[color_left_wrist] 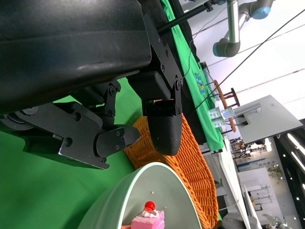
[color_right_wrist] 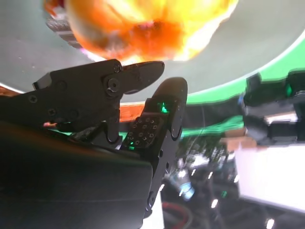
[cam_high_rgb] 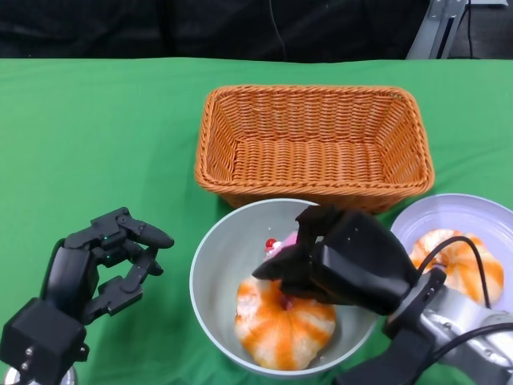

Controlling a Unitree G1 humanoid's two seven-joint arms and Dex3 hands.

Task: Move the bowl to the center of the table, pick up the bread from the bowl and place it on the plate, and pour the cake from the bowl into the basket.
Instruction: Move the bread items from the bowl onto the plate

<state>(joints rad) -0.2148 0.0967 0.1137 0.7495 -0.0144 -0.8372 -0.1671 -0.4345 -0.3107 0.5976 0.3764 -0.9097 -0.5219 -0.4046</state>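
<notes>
A pale grey bowl point(cam_high_rgb: 210, 265) sits at the near middle of the green table. It holds an orange-and-white striped bread point(cam_high_rgb: 276, 329) and a small pink cake point(cam_high_rgb: 275, 245) with a red cherry. My right hand point(cam_high_rgb: 345, 261) hangs over the bowl just above the bread, its fingers apart and nothing between them. In the right wrist view the fingers point(color_right_wrist: 162, 114) stop short of the bread point(color_right_wrist: 147, 28). Left of the bowl my left hand point(cam_high_rgb: 104, 261) hovers, empty, with its fingers apart. The left wrist view shows that hand point(color_left_wrist: 119, 95), the bowl's rim point(color_left_wrist: 143, 183) and the cake point(color_left_wrist: 148, 220).
A wicker basket point(cam_high_rgb: 313, 95) stands right behind the bowl, almost touching it. A pale plate point(cam_high_rgb: 465, 210) at the right carries another striped bread point(cam_high_rgb: 465, 261). Green cloth lies open to the left. My right forearm crosses the plate's near edge.
</notes>
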